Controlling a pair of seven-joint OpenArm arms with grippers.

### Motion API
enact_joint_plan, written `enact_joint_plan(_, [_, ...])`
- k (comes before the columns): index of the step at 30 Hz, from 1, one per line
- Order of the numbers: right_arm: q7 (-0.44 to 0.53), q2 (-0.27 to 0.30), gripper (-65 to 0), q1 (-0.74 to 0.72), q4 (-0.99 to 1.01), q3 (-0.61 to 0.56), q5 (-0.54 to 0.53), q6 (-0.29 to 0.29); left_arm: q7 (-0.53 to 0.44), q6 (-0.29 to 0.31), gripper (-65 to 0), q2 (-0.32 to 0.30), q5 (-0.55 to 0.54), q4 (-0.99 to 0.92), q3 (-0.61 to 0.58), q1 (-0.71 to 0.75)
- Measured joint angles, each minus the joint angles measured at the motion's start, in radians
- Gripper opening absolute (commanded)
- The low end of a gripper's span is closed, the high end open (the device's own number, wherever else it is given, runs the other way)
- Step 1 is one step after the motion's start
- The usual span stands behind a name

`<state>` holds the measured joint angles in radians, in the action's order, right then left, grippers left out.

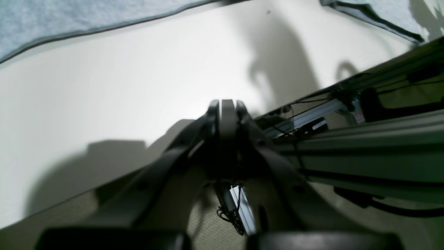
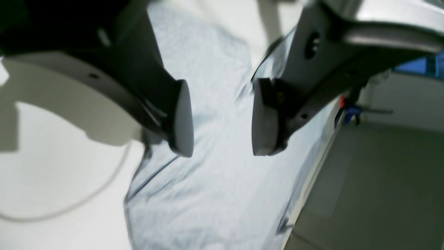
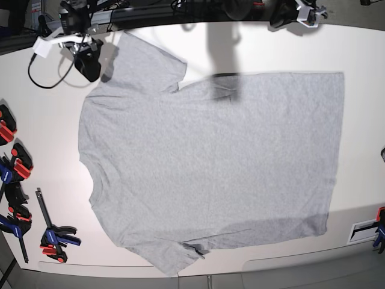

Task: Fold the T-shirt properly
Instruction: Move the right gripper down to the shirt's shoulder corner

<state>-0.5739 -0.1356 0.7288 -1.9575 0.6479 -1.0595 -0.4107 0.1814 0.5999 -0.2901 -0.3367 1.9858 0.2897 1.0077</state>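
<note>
Clamps, far left: red, blue and black bar clamps lie in a loose row along the bench's left edge, well apart from the cloth – no obstacle unless a sleeve gets dragged that way
Right arm: its black gripper sits at the top-left corner, just beside the upper sleeve; in the wrist view the right gripper has its fingers spread with nothing between them, hanging above grey cloth
Cable: a black cable loops in the air from that gripper's own wrist, close enough to snag on a sweep
T-shirt: the large light heather-grey short-sleeved T-shirt lies spread flat across the white bench, collar to the left, hem to the right, plain side up, the lower sleeve slightly rumpled
Step in hand, as I judge it: no fold is made yet; the upper sleeve looks the likely first hold – pinch the hem only, lift low, lay it inward without pulling the body askew
Left arm: the left gripper has its fingers pressed together, holding nothing, over bare bench near the frame rail, the shirt edge well apart from it
Far right: small clamps at the bench edge, clear of the hem
</note>
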Motion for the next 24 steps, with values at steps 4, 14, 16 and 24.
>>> enact_joint_plan(4, [0.0,0.0,-38.1,-0.002,0.083,-0.019,-0.008,0.012,-0.001,-0.001,-62.2,-0.001,-0.001,0.0,0.0,-0.024])
enact_joint_plan(14, [-0.03,0.0,-38.1,-0.003,0.217,-0.024,-0.034,0.02,0.003,-0.001,-57.3,-0.001,0.0,0.0,0.0,-0.031])
enact_joint_plan(16, [-0.03,0.0,-38.1,0.0,0.233,-0.024,-0.025,0.046,0.003,-0.001,-57.3,-0.001,0.0,0.0,0.0,-0.039])
enact_joint_plan(24, [-0.025,0.0,-38.1,0.0,0.236,-0.027,0.039,0.098,0.006,-0.001,-57.1,-0.001,0.0,0.0,0.0,-0.047])
